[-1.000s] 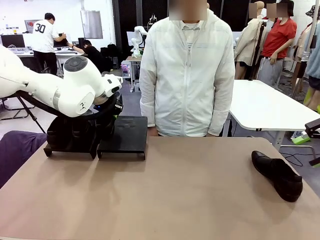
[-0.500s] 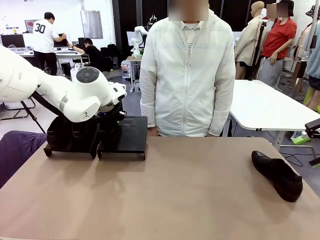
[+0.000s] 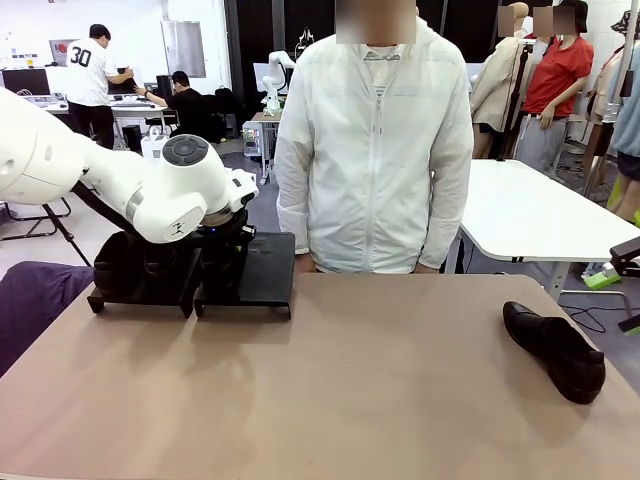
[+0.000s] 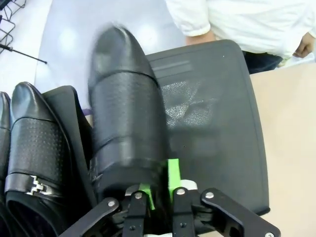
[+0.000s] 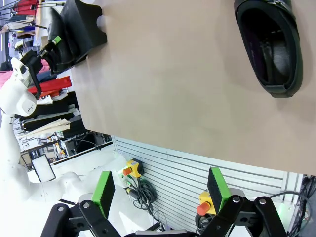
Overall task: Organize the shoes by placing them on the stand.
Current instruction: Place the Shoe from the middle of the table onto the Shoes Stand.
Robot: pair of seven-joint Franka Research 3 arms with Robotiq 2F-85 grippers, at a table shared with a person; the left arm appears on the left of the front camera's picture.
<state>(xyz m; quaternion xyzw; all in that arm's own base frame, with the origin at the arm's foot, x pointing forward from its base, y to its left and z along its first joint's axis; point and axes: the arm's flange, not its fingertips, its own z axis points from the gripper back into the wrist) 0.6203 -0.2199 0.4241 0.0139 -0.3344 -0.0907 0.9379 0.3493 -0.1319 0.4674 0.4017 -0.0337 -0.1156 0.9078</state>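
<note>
We find the stand [image 3: 262, 265] at the far left corner of the table. Two shoes [image 4: 37, 153] occupy its left tray, and a third shoe [image 4: 126, 118] lies along the left side of the right tray [image 4: 217, 108]. The fourth shoe [image 3: 555, 350] lies near the table's right edge, well apart from the stand. The left gripper [image 4: 159, 180] has its green pads [image 4: 173, 173] close together on either side of the third shoe's heel wall; we cannot tell whether they are pressing it. The right gripper [image 5: 160, 190] hangs with its jaws wide apart and nothing between them.

In our judgement the main hazard is the withdrawal: a pad catching the heel wall could drag the shoe down the sloped tray or tip it against its neighbour. The toe appears to reach past the tray's far edge, so full seating is unconfirmed. Compared with a second ago, the left arm's wrist housing has shifted toward the right tray and descended. The fourth shoe and the person [image 3: 375, 150] remain as they were.
</note>
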